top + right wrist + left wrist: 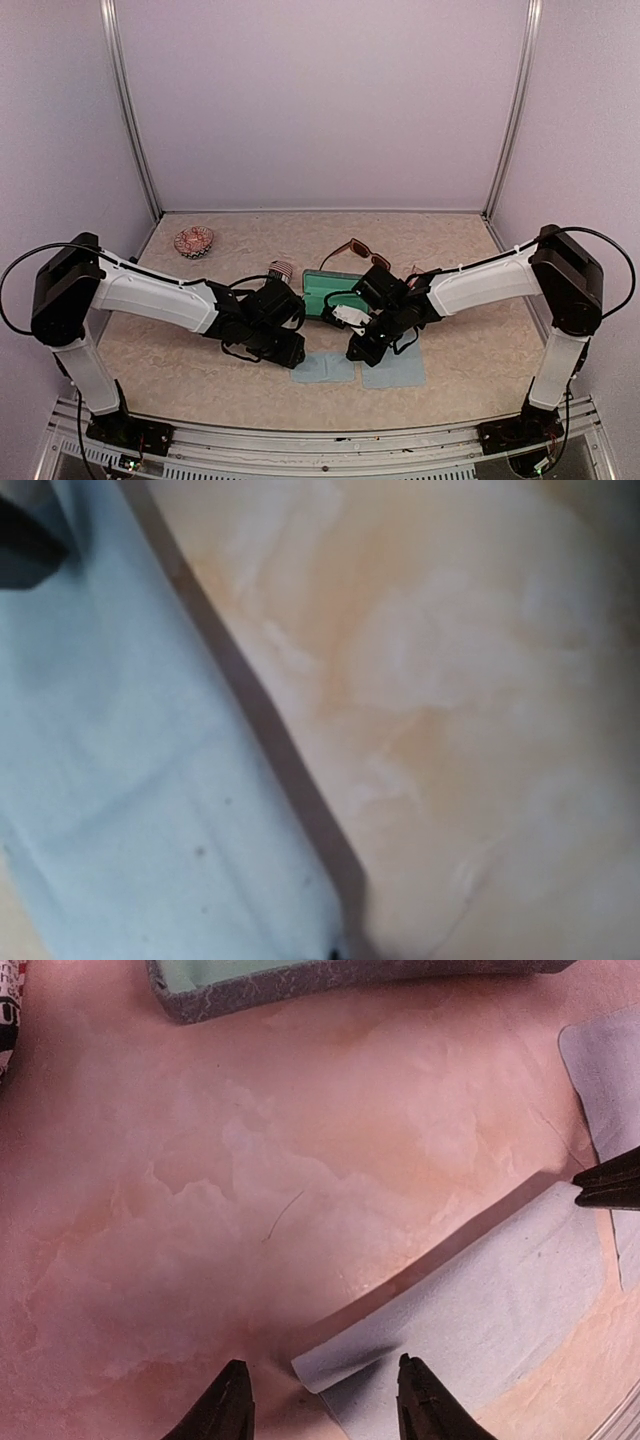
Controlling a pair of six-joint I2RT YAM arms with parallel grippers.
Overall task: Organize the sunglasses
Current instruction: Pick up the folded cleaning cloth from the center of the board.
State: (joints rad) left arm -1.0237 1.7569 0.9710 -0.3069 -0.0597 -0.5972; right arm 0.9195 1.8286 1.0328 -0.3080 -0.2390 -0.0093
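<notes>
Dark reddish-brown sunglasses (pixel 356 251) lie at the back of the table, behind the open case (pixel 322 285); both grippers are well in front of them. My left gripper (pixel 292 352) (pixel 325 1400) is low over the table, its jaws open on either side of the curled corner of a blue-grey cloth (pixel 470 1320) without touching it. My right gripper (pixel 357 352) is shut on the far corner of that same cloth (pixel 120 780), whose edge is raised off the table. One dark right fingertip (pixel 610 1182) shows in the left wrist view.
A second blue-grey cloth (pixel 393 368) lies to the right of the first. The case has a green lining and a grey rim (pixel 300 985). A striped pouch (pixel 282 268) and a round red-and-white object (pixel 193 241) lie at the back left.
</notes>
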